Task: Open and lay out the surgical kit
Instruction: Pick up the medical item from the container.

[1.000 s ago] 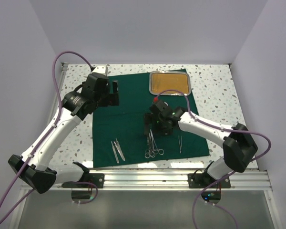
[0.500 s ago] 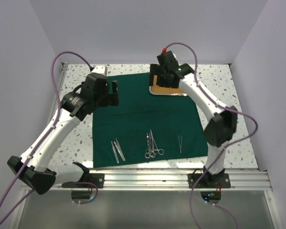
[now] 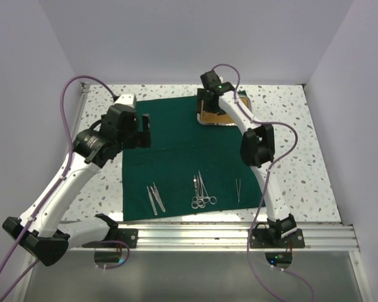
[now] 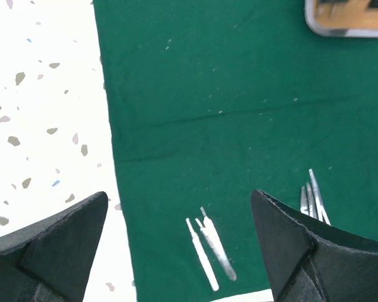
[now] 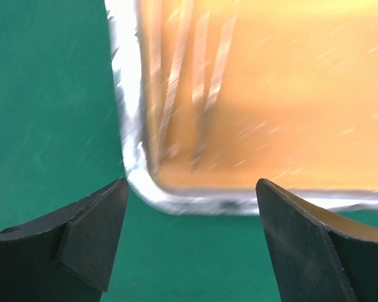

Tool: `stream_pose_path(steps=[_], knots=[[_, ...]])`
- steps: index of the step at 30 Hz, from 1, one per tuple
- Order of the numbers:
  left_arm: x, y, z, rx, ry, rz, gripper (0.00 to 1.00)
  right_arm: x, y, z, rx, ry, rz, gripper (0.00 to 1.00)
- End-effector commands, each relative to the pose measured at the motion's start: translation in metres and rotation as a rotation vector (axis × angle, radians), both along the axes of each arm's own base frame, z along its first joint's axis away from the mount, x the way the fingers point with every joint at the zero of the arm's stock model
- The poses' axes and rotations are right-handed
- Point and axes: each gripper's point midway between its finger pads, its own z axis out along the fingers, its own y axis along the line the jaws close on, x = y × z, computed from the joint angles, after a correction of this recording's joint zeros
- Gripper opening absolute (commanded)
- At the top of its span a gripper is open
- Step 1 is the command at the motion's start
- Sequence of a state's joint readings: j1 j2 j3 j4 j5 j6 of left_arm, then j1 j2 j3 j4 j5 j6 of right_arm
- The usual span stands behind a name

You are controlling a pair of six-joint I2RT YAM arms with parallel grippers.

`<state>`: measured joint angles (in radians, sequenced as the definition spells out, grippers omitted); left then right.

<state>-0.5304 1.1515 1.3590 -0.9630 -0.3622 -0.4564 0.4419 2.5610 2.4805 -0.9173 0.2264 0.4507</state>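
Observation:
The dark green cloth (image 3: 176, 145) lies spread flat on the table. The steel tray (image 3: 230, 118) with tan-gold lining stands on its back right corner, partly hidden by my right arm. Two slim silver tools (image 3: 155, 199), scissors and forceps (image 3: 201, 192) and small tweezers (image 3: 238, 190) lie in a row near the cloth's front edge. My right gripper (image 3: 203, 107) hovers open and empty over the tray's near left corner (image 5: 138, 170); blurred streaks show on the lining. My left gripper (image 3: 146, 129) is open and empty above the cloth's left part. The left wrist view shows the two slim tools (image 4: 211, 251).
Speckled white tabletop (image 3: 101, 182) borders the cloth on the left and right. White walls close in the back and sides. An aluminium rail (image 3: 239, 236) with the arm bases runs along the front edge.
My right arm has swung from over the scissors at mid-cloth back to the tray's left corner. My left arm has shifted slightly left. The instruments have not moved.

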Motion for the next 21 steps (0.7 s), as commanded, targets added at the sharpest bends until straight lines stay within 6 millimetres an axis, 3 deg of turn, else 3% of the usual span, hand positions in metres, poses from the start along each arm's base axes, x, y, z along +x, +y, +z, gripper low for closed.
stream_pose_path(steps=[1,11,18,21], knots=[[-0.005,0.014,-0.003,0.057,0.004,0.01,1.0,0.034,-0.019,0.027,0.056,-0.111,-0.079,0.85],[0.002,0.009,-0.011,0.073,0.018,-0.002,1.0,0.036,-0.021,-0.009,0.066,-0.063,-0.105,0.7],[0.002,0.008,-0.017,0.084,0.03,-0.01,1.0,0.039,-0.022,-0.017,0.053,-0.068,-0.116,0.64],[0.003,0.01,-0.017,0.091,0.029,-0.006,1.0,0.038,-0.025,-0.022,0.042,-0.059,-0.123,0.56]])
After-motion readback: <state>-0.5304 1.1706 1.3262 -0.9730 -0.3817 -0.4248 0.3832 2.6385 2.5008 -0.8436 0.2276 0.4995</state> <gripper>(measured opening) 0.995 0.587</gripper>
